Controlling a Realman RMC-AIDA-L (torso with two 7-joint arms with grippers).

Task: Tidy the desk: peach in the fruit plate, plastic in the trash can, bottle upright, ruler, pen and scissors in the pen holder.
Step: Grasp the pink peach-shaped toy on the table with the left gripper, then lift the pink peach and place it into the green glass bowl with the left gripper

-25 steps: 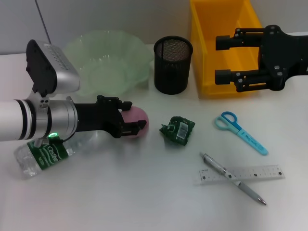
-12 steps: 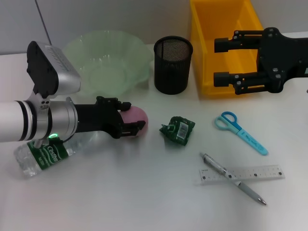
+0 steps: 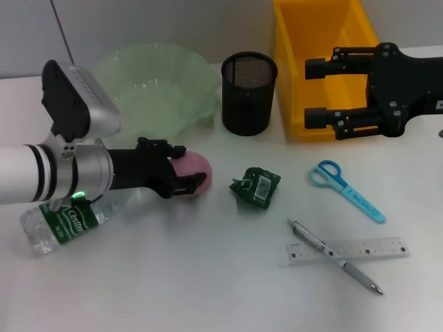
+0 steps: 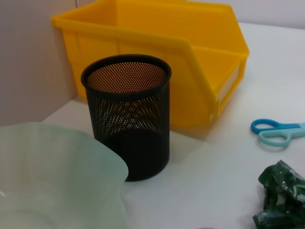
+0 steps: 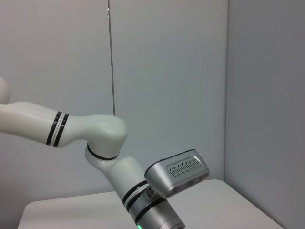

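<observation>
where left fingers (image 3: 181,169) close, peach (image 3: 196,164) half hides.

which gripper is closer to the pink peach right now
Left. The left gripper has its fingers around the pink peach; the right gripper hangs open over the yellow plastic bin, far across the desk.

We see the pink peach (image 3: 194,167) on the tabletop just in front of the pale green fruit plate (image 3: 156,86). The clear bottle (image 3: 61,223) lies on its side at the left. Crumpled green plastic (image 3: 255,187) sits mid-table, before the black mesh pen holder (image 3: 248,93) and yellow trash can (image 3: 320,62). The blue scissors (image 3: 345,189) lie flat, the pen (image 3: 335,257) crossing the clear ruler (image 3: 346,250).
</observation>
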